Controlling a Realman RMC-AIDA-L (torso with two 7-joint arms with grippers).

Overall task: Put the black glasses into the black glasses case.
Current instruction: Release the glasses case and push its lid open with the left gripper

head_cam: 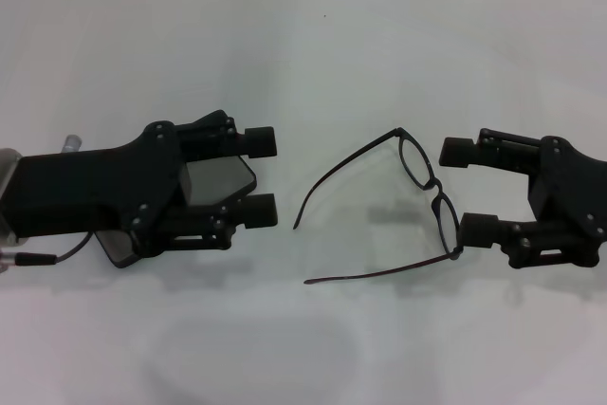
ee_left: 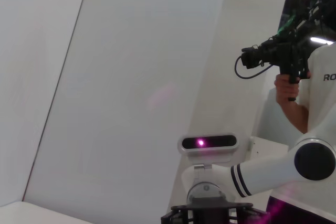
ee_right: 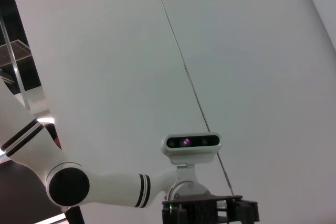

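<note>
Near the table's right edge, the open, empty right gripper (head_cam: 462, 191) was held high above the table, not yet in place to close on the black glasses (head_cam: 422, 198).

White table (head_cam: 313, 64), person (ee_left: 317, 95) holding a black camera (ee_left: 275, 53), grey wall panels (ee_right: 252, 61)

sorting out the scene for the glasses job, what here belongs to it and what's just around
Belongs to the job:
- black glasses, unfolded on the table
- black glasses case, mostly hidden under the left hand
- right hand, open high above the table

Just around:
- white table
</note>
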